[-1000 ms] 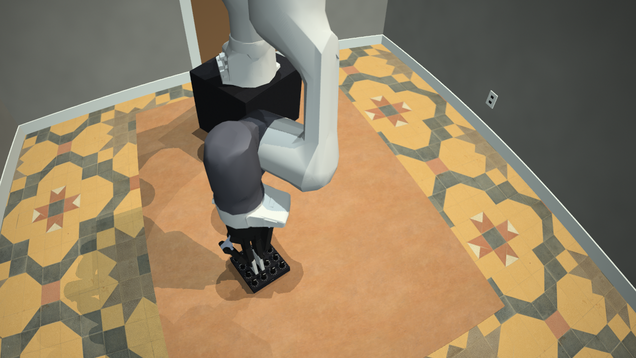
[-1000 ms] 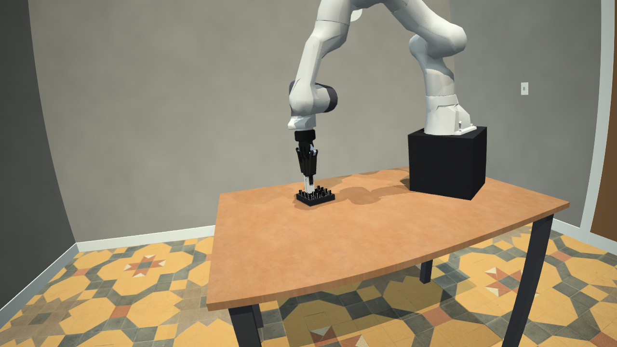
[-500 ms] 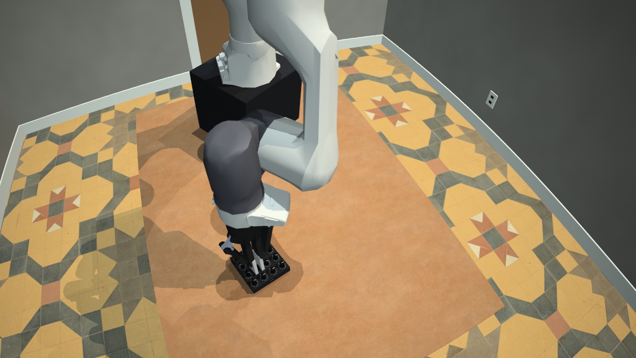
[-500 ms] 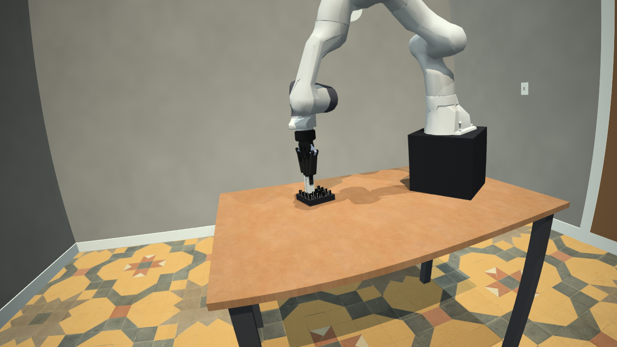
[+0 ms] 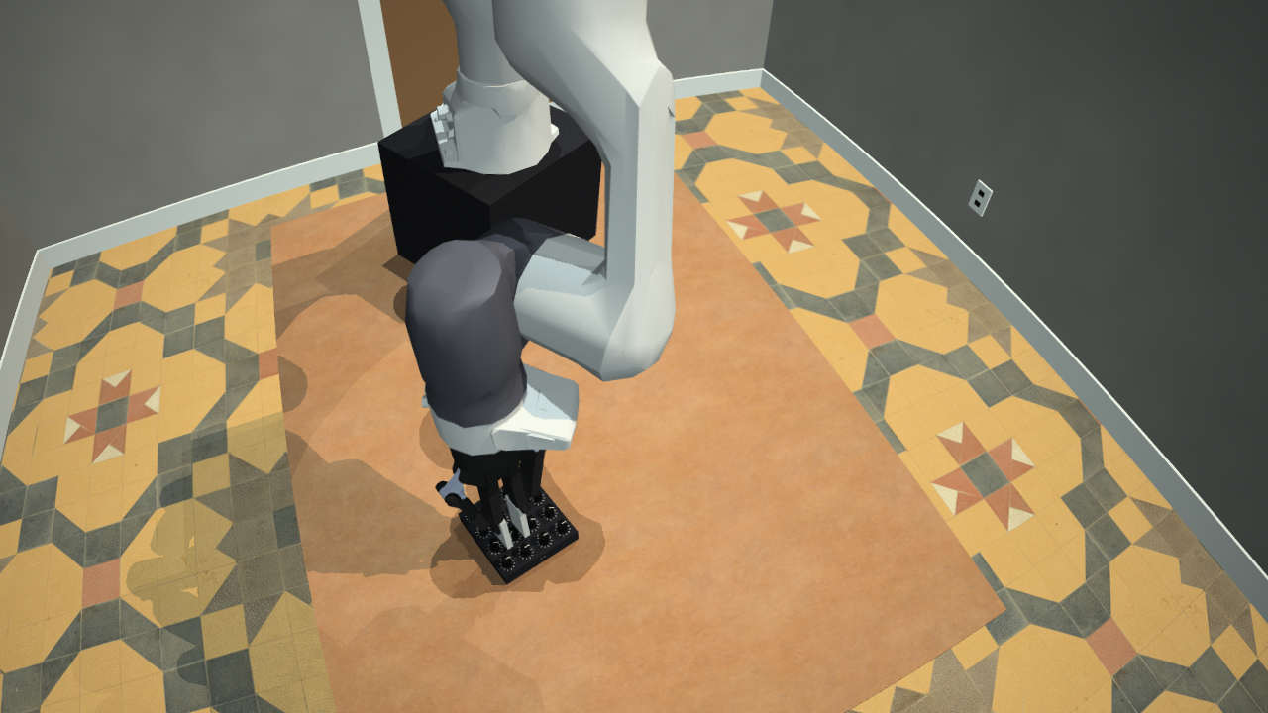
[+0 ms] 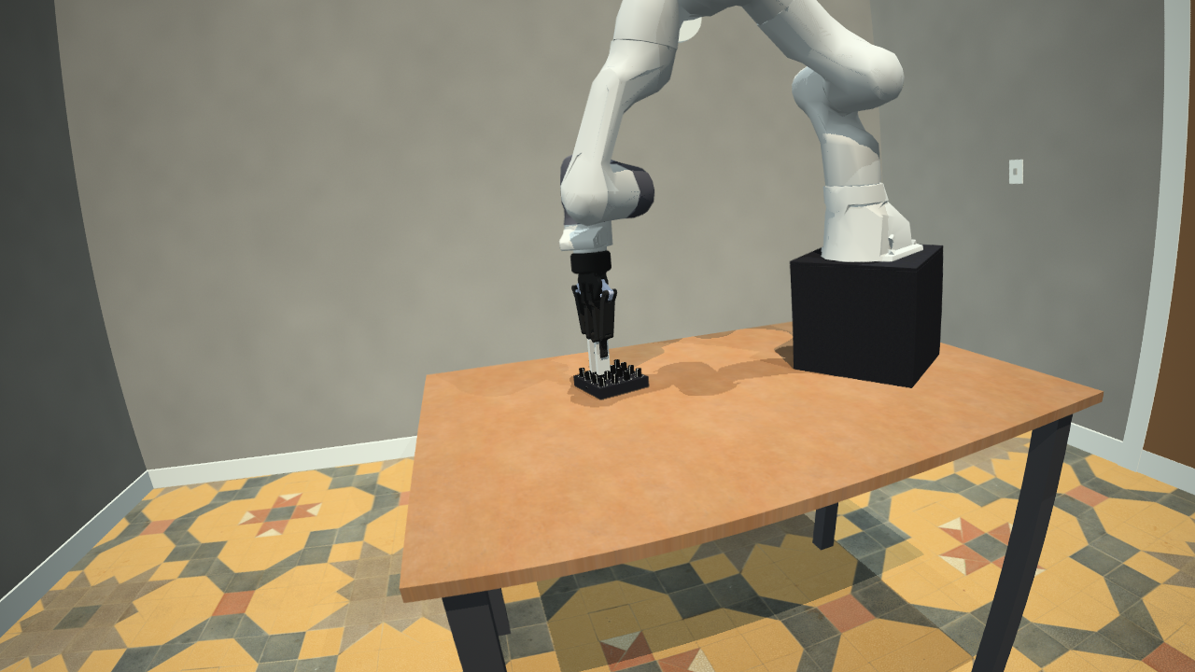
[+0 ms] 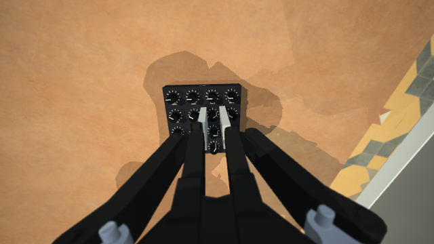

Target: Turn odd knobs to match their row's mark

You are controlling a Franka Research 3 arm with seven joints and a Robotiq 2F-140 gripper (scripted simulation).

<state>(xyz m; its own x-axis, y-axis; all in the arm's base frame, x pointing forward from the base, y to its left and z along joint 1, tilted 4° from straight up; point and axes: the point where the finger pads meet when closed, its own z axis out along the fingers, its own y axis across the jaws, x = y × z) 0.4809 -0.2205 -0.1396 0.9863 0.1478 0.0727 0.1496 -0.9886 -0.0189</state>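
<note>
Fingers (image 5: 519, 517) (image 6: 598, 360) slightly parted and gripping nothing, I see them from the top over the knob box (image 5: 535, 564) (image 6: 623, 388) (image 7: 203, 87), from outside reaching down to it on the table (image 5: 709, 496) (image 6: 709, 468) (image 7: 85, 85), and at the wrist with one column's knobs showing between them.
</note>
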